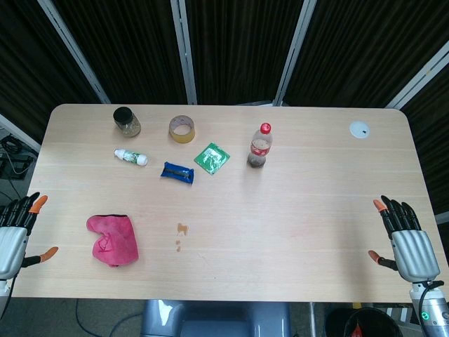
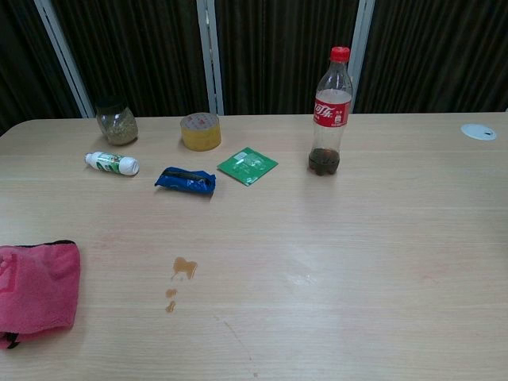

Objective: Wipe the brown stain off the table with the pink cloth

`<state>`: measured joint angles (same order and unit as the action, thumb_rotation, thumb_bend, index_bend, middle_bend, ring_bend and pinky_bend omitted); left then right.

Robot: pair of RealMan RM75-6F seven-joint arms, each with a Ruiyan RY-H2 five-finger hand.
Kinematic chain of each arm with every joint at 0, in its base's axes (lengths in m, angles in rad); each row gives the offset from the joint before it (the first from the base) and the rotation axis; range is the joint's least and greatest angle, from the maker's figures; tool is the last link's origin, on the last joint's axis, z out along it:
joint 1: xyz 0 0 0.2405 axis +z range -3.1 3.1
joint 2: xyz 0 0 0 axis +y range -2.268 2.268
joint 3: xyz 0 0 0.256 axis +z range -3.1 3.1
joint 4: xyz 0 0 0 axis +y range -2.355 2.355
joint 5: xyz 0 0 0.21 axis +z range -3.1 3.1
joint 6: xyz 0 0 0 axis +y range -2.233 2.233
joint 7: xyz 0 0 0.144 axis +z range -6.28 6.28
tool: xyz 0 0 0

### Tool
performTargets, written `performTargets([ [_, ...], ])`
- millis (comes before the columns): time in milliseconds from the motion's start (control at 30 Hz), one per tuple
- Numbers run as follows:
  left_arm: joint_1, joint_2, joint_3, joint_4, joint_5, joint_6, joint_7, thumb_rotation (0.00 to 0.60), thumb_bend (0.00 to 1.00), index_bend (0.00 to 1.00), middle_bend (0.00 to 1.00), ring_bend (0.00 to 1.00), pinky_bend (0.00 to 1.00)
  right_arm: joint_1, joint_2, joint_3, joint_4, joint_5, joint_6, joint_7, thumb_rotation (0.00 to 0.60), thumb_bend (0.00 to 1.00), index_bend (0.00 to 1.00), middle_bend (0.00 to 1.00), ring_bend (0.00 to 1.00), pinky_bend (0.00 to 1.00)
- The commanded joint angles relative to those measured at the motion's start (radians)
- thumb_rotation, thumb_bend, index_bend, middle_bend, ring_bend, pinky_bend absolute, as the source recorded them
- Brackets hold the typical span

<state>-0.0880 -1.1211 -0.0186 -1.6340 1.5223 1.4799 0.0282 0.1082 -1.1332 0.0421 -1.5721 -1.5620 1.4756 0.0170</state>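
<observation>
The pink cloth [image 1: 112, 239] [image 2: 36, 292] lies crumpled on the table near the front left. A small brown stain [image 1: 182, 228] [image 2: 183, 268] with a couple of smaller drops toward the front sits to the right of the cloth, apart from it. My left hand [image 1: 15, 234] hovers at the table's left edge, fingers spread, holding nothing. At the right edge, my right hand [image 1: 407, 239] is likewise spread and empty. Neither hand shows in the chest view.
Toward the back stand a dark-lidded jar [image 1: 127, 121], a tape roll [image 1: 182, 128], a small white bottle [image 1: 131, 157], a blue packet [image 1: 177, 172], a green packet [image 1: 212, 158] and a cola bottle [image 1: 260, 146]. A white disc [image 1: 360, 129] lies far right.
</observation>
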Motion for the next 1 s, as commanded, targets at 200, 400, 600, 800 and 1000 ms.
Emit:
performTargets([
  [200,0.001,0.003,0.001,-0.001,0.001,0.001,-0.004,0.6,0.0,0.0,0.0,0.0,0.0,-0.001,0.002,-0.002,-0.002,-0.003,0.002,-0.004,0.6,0.02,0.0,0.0,0.0,0.0],
  [400,0.0,0.006,0.005,0.0,0.003,-0.005,-0.005,0.6,0.0,0.0,0.0,0.0,0.0,-0.002,0.001,-0.001,-0.004,0.0,0.002,-0.009,0.6,0.02,0.0,0.0,0.0,0.0],
  [600,-0.007,0.011,0.01,-0.003,-0.002,-0.027,0.004,0.6,0.0,0.0,0.0,0.0,0.0,0.0,0.0,0.001,-0.005,0.005,-0.003,-0.01,0.6,0.02,0.0,0.0,0.0,0.0],
  [800,-0.027,0.031,0.021,-0.03,-0.033,-0.095,0.073,0.6,0.0,0.0,0.0,0.0,0.0,0.003,0.0,0.001,-0.004,0.008,-0.011,-0.006,0.6,0.02,0.0,0.0,0.0,0.0],
  [1000,-0.075,0.047,0.034,-0.077,-0.089,-0.219,0.18,0.6,0.0,0.07,0.0,0.0,0.0,0.001,0.002,-0.003,-0.004,-0.003,-0.005,-0.007,0.6,0.02,0.0,0.0,0.0,0.0],
])
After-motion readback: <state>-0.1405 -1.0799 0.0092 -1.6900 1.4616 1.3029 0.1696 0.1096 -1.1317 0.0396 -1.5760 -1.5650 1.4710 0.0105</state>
